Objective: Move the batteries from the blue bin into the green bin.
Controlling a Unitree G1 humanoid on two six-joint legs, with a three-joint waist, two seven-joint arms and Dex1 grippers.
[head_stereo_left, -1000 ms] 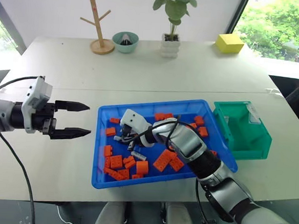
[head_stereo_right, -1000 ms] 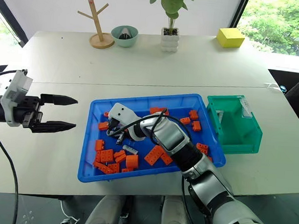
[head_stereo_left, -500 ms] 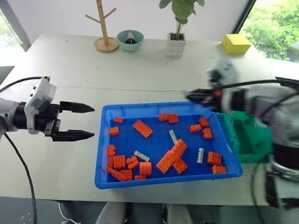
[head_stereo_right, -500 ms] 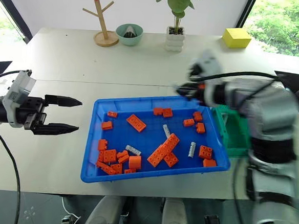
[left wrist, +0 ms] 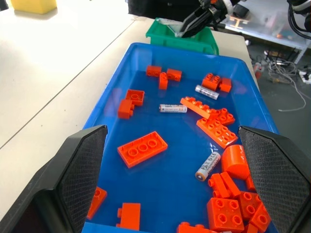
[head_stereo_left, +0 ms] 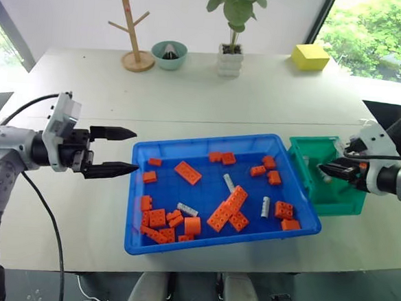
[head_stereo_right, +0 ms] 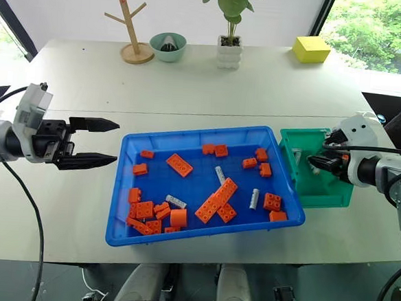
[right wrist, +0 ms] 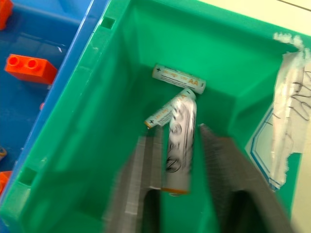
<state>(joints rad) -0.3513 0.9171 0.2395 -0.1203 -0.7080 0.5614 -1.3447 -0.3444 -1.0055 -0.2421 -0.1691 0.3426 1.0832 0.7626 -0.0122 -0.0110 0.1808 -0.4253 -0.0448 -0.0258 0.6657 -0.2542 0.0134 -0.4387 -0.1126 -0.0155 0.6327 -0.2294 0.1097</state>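
The right gripper (right wrist: 182, 160) hung over the green bin (head_stereo_left: 345, 198), its two fingers apart with a silvery-white battery (right wrist: 179, 141) in the gap between them — whether the pads touched it could not be told. Two more batteries (right wrist: 178, 78) lay on the bin's floor toward its far wall, one flat, the other angled against it, both pale with small print. The green bin sat at the table's right edge, pressed against the right end of the blue bin (head_stereo_left: 180, 242); a torn white label clung to the inside of its wall. Three batteries remained in the blue bin (head_stereo_left: 229, 183) — one near the middle, one toward the right end, one nearer the front rim — each thinner and paler than the orange bricks (head_stereo_left: 187, 172) scattered around them, most heaped in the front-left corner. The left gripper (head_stereo_left: 121, 149) hovered level off the blue bin's left rim, fingers spread wide and empty. Along the table's far edge stood a wooden branch stand (head_stereo_left: 133, 32), a teal bowl (head_stereo_left: 168, 54), a potted plant (head_stereo_left: 232, 29) and a yellow block (head_stereo_left: 309, 57).
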